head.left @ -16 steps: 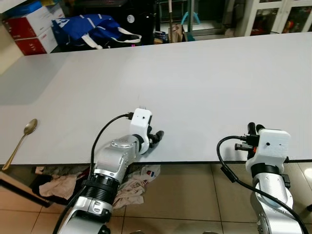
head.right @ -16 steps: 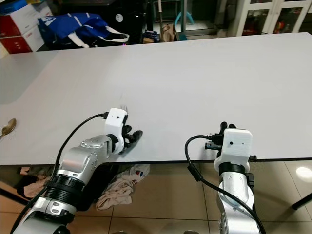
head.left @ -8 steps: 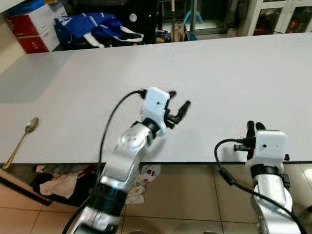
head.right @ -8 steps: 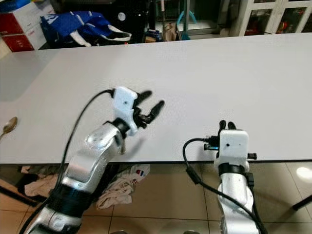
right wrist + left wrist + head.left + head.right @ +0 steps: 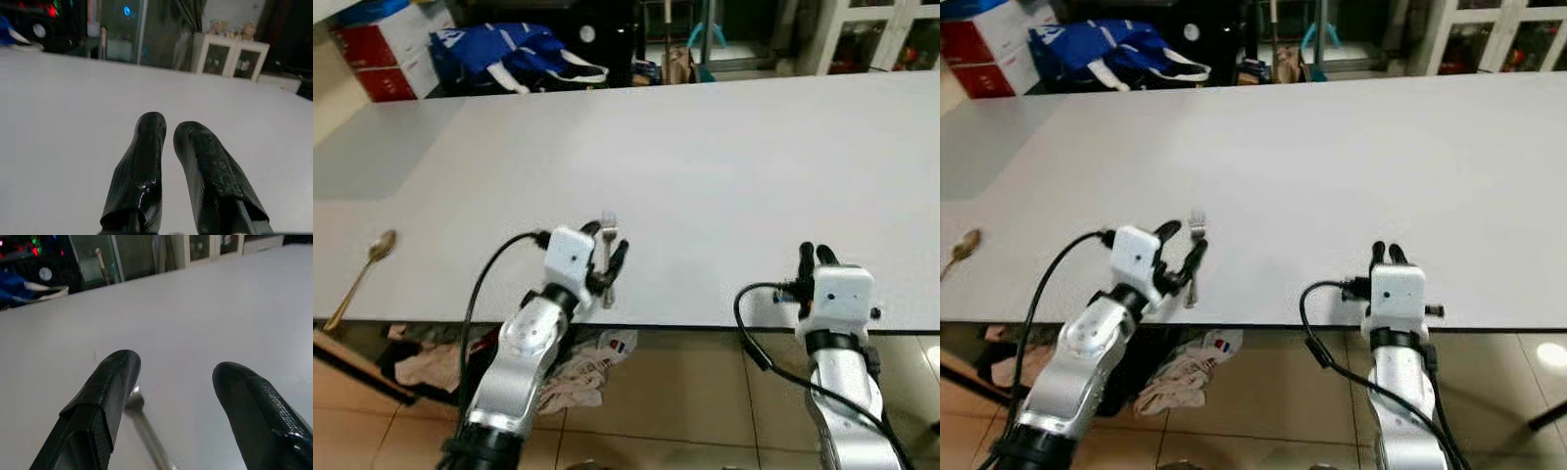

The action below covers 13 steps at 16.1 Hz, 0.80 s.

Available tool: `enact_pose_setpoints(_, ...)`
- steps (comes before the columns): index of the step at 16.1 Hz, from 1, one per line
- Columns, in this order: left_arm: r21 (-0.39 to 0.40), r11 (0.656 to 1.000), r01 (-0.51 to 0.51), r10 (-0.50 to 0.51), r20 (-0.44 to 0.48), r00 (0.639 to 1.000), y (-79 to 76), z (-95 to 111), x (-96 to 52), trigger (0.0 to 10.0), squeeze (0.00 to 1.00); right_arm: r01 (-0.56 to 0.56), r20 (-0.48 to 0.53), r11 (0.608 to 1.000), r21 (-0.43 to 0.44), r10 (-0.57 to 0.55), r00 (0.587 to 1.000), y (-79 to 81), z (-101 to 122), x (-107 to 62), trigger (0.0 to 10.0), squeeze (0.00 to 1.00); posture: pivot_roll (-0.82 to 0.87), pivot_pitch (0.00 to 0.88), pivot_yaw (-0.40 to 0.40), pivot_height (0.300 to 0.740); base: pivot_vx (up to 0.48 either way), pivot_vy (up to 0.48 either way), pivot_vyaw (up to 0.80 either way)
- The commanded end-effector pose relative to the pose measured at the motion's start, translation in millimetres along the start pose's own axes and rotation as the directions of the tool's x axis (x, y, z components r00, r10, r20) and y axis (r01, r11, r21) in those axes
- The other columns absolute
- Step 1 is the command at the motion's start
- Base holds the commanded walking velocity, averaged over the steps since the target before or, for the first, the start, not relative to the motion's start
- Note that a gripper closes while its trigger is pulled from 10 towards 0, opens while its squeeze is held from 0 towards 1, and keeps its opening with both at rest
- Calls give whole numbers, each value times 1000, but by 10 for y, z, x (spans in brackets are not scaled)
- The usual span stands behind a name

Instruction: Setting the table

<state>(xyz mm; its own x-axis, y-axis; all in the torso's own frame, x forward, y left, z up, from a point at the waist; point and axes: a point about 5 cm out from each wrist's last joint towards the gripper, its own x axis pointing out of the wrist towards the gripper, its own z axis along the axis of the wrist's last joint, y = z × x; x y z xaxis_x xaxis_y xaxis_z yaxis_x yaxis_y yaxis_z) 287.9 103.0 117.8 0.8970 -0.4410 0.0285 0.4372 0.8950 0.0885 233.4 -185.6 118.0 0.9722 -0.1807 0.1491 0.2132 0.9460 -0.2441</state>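
A silver fork [image 5: 1197, 223] lies on the white table [image 5: 724, 157] near its front edge, tines pointing away from me. My left gripper [image 5: 607, 259] is open and low over the fork, one finger on each side of the handle [image 5: 146, 435]. In the left wrist view the handle runs closer to one finger [image 5: 112, 382] than the other. A gold spoon [image 5: 374, 253] lies at the table's far left front corner. My right gripper [image 5: 813, 257] is at the front edge on the right, shut with nothing between its fingers [image 5: 151, 137].
Behind the table sit a blue bag [image 5: 509, 54], red and white boxes [image 5: 391, 54] and glass-door cabinets [image 5: 862, 34]. Crumpled cloths [image 5: 578, 377] lie on the tiled floor under the front edge. The table's broad middle is bare.
Half a second ago the left arm was raised and stretched forward over the table. It has come back down to the front edge, fingers astride the fork. The right arm shifts slightly to the left.
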Motion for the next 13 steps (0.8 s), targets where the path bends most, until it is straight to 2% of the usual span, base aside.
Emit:
enact_pose_setpoints(1,22,1000,7,-9,64,998,9,156,97,10000,0,-1,15,1000,9,1,1000,20,3,27,10000,0,-60,0,105,740,0,0,0)
enact_pose_setpoints(4,-22,999,31,-30,80,996,-33,241,209,10000,0,11,21,1000,27,-12,1000,19,-15,64,10000,0,-74,0,120,740,0,0,0)
enact_pose_setpoints(7,-44,997,57,-53,83,995,-93,248,255,10000,0,11,13,999,42,-12,1000,16,-36,62,10000,0,-83,0,125,740,0,454,0)
enact_pose_setpoints(13,-64,997,51,-49,37,998,-76,190,339,10000,0,12,-3,999,49,-12,1000,10,-85,33,10000,0,-89,0,132,740,0,472,0)
